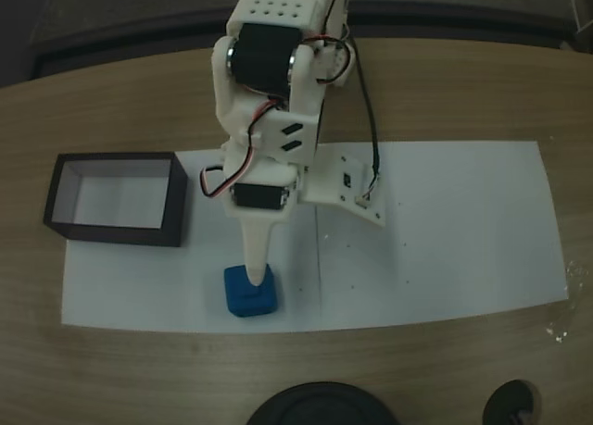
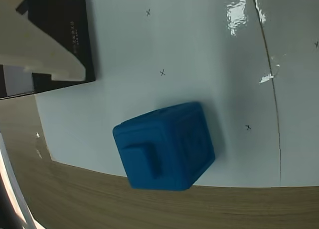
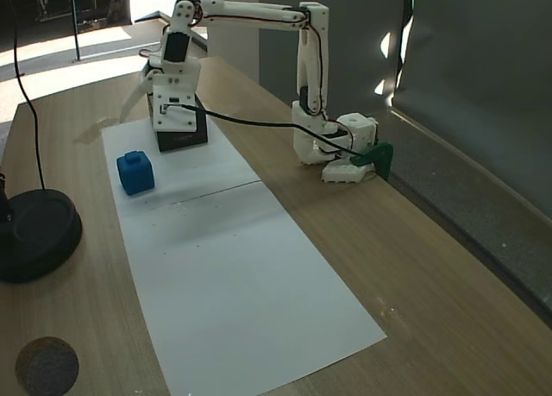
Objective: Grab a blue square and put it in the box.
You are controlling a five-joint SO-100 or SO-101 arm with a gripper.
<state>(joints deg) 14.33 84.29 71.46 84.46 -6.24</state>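
While the blue square point(image 1: 249, 291) sits free on the white paper point(image 1: 445, 240) near the tabletop's point(image 1: 111, 369) front edge, we note the tool point(image 1: 252, 275) poised directly above it, empty; spread not discernible; box point(image 1: 117, 201) off left

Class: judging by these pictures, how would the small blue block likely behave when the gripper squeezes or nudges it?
The small bright blue cube-like block probably stays rigid when squeezed: its faces look solid and moulded. Flat sides suggest it slides on the white paper sheet rather than rolls. Its rounded corners and raised square might let a fingertip slip off.
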